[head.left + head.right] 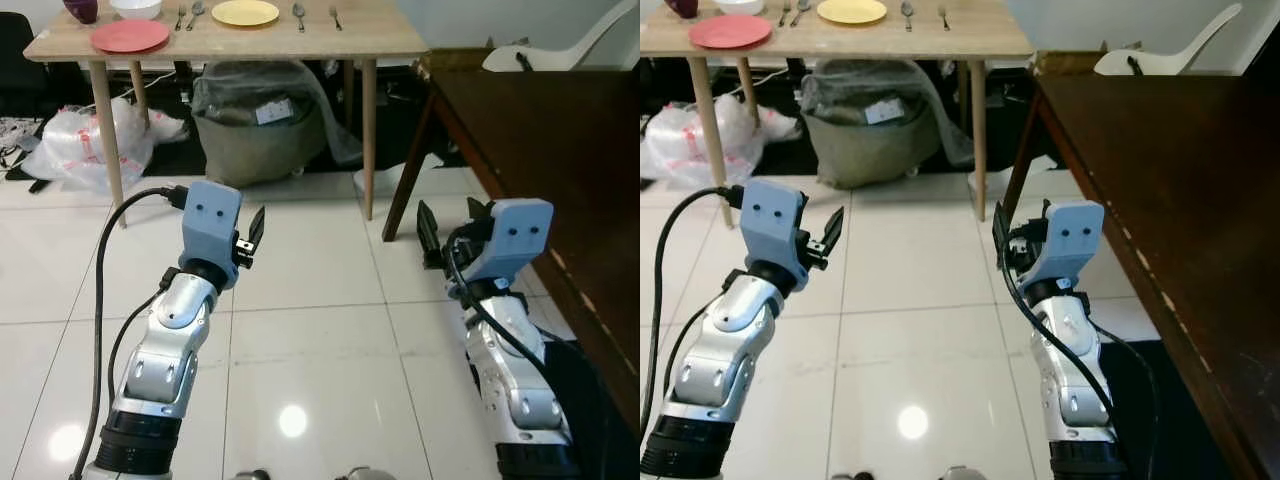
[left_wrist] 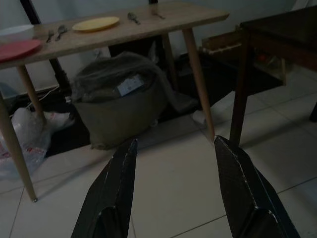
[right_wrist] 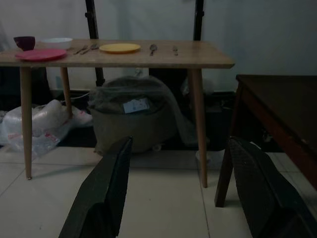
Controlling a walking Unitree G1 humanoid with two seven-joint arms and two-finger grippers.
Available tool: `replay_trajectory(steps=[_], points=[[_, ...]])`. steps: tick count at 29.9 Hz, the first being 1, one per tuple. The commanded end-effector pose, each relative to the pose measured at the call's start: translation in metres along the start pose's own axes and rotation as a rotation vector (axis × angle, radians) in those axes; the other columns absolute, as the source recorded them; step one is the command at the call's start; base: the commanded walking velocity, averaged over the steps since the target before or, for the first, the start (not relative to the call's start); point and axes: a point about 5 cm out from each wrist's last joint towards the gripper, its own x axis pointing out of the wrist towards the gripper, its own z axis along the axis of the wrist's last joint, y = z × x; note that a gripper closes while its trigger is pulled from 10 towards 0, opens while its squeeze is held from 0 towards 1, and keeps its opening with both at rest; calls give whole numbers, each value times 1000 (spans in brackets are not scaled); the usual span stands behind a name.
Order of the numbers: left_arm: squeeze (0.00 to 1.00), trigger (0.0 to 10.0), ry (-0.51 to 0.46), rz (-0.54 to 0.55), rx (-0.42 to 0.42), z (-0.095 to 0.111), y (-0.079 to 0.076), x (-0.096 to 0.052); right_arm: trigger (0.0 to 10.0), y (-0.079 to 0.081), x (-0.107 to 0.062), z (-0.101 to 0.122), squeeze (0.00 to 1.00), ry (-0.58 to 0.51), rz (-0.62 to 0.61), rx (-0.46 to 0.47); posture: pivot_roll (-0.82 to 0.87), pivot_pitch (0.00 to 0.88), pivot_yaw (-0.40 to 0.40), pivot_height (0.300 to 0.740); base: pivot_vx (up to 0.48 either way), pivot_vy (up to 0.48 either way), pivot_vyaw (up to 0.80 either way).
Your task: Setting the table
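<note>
A light wooden table (image 1: 380, 40) stands ahead across the tiled floor. On it lie a red plate (image 1: 130, 36), a yellow plate (image 1: 245, 12), a white bowl (image 1: 136, 8) and a purple cup (image 1: 82, 10). A fork and spoon (image 1: 188, 14) sit left of the yellow plate, and another spoon and fork (image 1: 315, 14) sit to its right. My left gripper (image 1: 250, 235) is raised over the floor, open and holding nothing. My right gripper (image 1: 450, 215) is likewise open and bare, well short of the table. Both wrist views look toward the table between spread fingers.
A dark wooden table (image 1: 540, 130) runs along my right side, close to the right arm. A grey wrapped bag (image 1: 260, 120) and white plastic bags (image 1: 90, 140) lie under the light table. A white chair (image 1: 560, 50) stands at the back right.
</note>
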Motion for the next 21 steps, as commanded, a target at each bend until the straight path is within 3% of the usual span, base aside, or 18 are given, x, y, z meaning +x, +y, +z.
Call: replay_trajectory(steps=[1, 21], points=[[0, 10000, 19, -9, 6, -2, -2, 0, 10000, 0, 0, -1, 0, 7, -8, 6, -143, 0, 36, 740, 0, 0, -463], [0, 10000, 28, -2, 60, -4, -4, 0, 10000, -3, 1, 1, 0, 1, -14, 14, -141, 0, 35, 740, 0, 0, -800]])
